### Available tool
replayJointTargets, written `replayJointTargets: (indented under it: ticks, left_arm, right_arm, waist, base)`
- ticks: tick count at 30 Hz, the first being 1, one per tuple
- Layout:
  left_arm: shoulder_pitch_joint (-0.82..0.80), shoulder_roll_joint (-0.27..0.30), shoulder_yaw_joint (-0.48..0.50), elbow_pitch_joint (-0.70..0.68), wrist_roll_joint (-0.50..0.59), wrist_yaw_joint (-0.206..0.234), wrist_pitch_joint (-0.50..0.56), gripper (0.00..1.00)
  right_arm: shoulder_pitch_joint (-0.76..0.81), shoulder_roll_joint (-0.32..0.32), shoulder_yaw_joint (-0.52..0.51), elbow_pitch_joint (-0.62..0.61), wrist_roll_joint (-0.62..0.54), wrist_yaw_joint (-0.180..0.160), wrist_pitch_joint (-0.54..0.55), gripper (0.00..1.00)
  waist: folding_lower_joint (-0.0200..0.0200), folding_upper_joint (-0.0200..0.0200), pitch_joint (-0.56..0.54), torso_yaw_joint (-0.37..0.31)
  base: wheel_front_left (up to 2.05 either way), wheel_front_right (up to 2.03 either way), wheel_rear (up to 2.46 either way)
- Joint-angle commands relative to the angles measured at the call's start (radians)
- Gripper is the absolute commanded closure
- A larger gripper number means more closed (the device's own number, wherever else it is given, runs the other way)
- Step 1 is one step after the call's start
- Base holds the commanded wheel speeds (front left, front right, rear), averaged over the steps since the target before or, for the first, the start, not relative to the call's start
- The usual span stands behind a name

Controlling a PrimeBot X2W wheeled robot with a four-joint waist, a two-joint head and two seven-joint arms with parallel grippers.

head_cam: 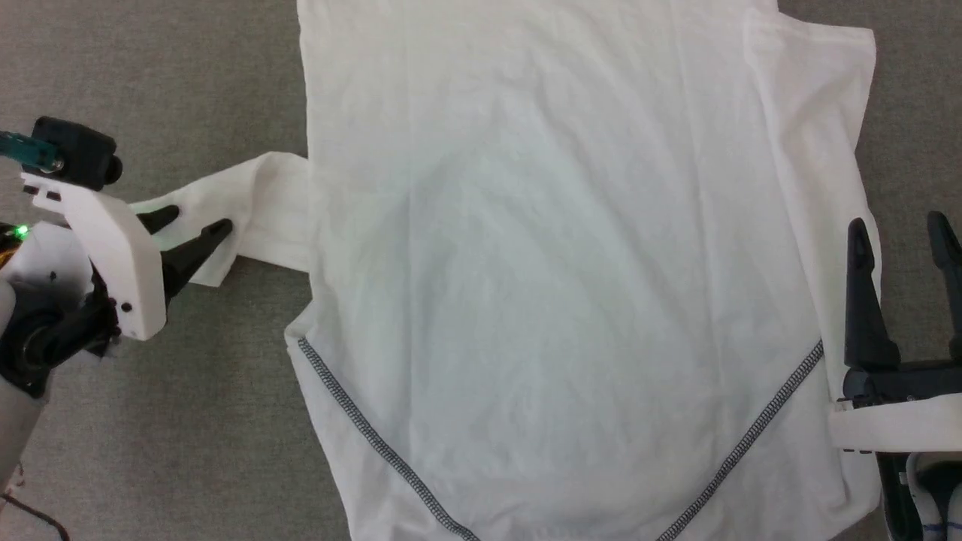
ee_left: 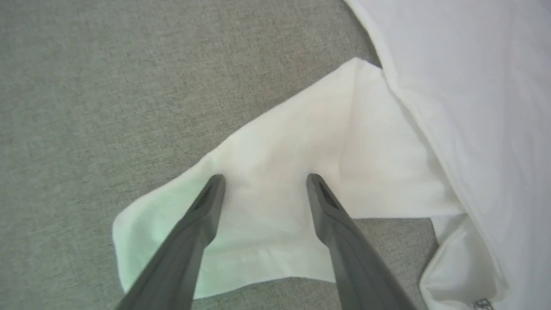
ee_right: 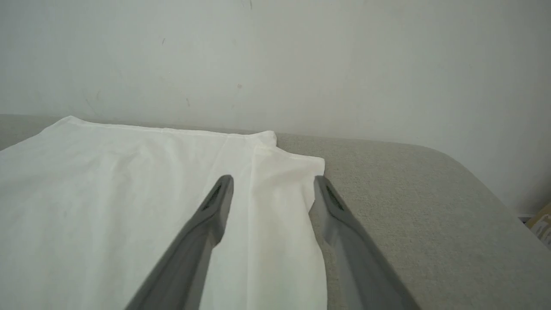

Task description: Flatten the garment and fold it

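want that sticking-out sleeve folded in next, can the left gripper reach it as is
Probably yes: the left gripper is open and poised over the end of the sleeve, with nothing between them.

The garment (head_cam: 541, 263) runs off the head view's top and bottom edges; the sleeve (head_cam: 255, 203) has its root hidden beneath the garment's body.

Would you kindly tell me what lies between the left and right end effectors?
The garment, spread on the grey surface, fills that stretch, as the head view shows.
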Motion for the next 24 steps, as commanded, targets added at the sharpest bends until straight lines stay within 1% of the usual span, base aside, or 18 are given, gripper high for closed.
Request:
replayJointTargets:
  ticks: [1,5,11,12,13,19,24]
  left_arm:
    - [0.01,0.02,-0.013,-0.003,0.013,-0.004,0.013,0.0]
    - [0.022,0.046,-0.046,0.002,0.041,-0.005,0.048,0.0]
    - [0.024,0.051,-0.064,0.011,0.059,-0.006,0.047,0.0]
    - [0.021,0.05,-0.066,0.014,0.063,-0.006,0.042,0.57]
    - [0.016,0.048,-0.065,0.017,0.065,-0.007,0.033,1.0]
    - [-0.005,0.03,-0.05,0.031,0.066,-0.008,-0.021,1.0]
    - [-0.008,0.012,-0.02,0.039,0.046,-0.006,-0.082,1.0]
  right_arm:
    - [0.006,0.001,-0.001,0.001,0.008,-0.001,-0.008,0.0]
    - [0.004,0.001,0.003,0.003,0.013,-0.001,-0.014,0.0]
    - [-0.006,0.001,0.001,-0.001,0.012,-0.001,-0.013,0.0]
    - [-0.008,0.001,-0.001,-0.002,0.011,-0.001,-0.012,0.0]
    - [-0.009,0.001,-0.003,-0.002,0.011,-0.001,-0.011,0.0]
    - [-0.012,0.001,-0.008,0.0,0.01,-0.001,-0.009,0.0]
    - [-0.01,0.001,-0.006,0.018,0.017,-0.001,-0.014,0.0]
  waist:
    - [0.0,0.0,0.013,-0.013]
    - [0.0,0.0,0.026,-0.023]
    - [0.0,0.0,0.043,-0.028]
    - [0.0,0.0,0.044,-0.028]
    - [0.0,0.0,0.045,-0.027]
    - [0.0,0.0,0.032,-0.02]
    - [0.0,0.0,-0.016,-0.009]
  base:
    - [0.0,0.0,0.0]
    - [0.0,0.0,0.0]
    - [0.0,0.0,0.0]
    - [0.0,0.0,0.0]
    - [0.0,0.0,0.0]
    - [0.0,0.0,0.0]
    - [0.0,0.0,0.0]
